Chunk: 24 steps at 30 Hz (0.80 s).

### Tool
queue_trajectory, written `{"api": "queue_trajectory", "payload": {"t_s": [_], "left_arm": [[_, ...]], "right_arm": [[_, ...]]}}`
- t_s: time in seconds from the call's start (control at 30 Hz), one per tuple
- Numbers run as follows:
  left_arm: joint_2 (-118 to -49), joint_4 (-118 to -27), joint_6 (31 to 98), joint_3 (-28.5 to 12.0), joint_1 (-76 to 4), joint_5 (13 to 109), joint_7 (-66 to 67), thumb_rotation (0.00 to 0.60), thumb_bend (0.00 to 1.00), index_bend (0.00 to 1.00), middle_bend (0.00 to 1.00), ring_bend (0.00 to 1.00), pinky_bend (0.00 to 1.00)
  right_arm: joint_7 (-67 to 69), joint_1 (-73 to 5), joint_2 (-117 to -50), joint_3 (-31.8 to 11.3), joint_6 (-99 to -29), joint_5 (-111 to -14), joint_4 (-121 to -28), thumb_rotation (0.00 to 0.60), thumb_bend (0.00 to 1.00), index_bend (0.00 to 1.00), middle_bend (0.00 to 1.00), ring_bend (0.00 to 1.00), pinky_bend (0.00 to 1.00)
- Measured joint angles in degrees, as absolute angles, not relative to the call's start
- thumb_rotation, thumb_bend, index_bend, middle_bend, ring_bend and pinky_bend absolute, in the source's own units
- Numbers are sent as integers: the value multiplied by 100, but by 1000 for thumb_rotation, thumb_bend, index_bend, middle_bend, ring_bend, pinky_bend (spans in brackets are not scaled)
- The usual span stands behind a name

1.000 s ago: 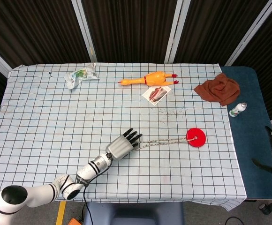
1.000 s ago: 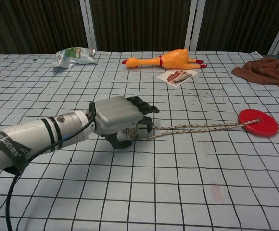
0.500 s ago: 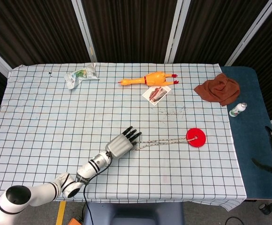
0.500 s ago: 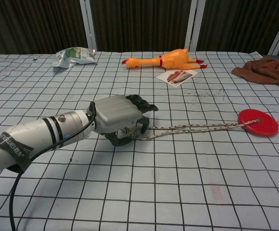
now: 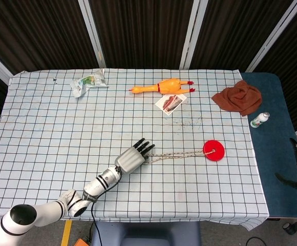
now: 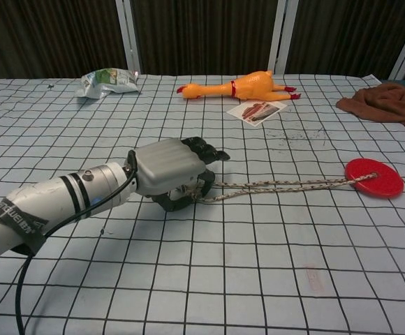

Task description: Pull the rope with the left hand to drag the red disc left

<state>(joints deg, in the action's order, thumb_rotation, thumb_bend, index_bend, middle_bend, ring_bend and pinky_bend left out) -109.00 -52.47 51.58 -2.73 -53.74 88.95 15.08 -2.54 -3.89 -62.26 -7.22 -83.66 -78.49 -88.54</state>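
Red disc (image 5: 214, 150) right of robot hand (image 5: 133, 158)

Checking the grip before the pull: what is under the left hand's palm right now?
The near end of the rope runs in beneath the left hand, whose fingers curl down around it. The palm covers the end itself, so the contact is hidden.

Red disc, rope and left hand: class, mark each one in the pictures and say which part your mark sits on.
red disc (image 6: 376, 179): chest view, on its flat top face.
rope (image 6: 279, 185): chest view, mid-length of the strand.
left hand (image 6: 174, 173): chest view, on the grey back of the hand.
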Motion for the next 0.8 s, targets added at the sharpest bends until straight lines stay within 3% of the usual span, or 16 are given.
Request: {"api": "queue_trajectory", "payload": {"t_s": [0.23, 0.57, 0.8], "left_arm": [[-10930, -5152, 5308, -254, -5332, 8937, 1437, 600, 610, 808, 29, 0, 84], [-10941, -5079, 5471, -213, -5262, 8993, 1340, 600, 645, 852, 77, 0, 95], [-10503, -5485, 5830, -166, -4994, 9007, 1350, 600, 700, 874, 100, 0, 96]], "right_arm": [[-296, -405, -6229, -724, -8335, -7832, -8879, 600, 246, 0, 0, 0, 0], [-317, -376, -6181, -736, -8371, -7799, -8932, 600, 246, 0, 0, 0, 0], [-307, -376, -6174, -736, -8379, -7815, -8937, 600, 246, 0, 0, 0, 0]]}}
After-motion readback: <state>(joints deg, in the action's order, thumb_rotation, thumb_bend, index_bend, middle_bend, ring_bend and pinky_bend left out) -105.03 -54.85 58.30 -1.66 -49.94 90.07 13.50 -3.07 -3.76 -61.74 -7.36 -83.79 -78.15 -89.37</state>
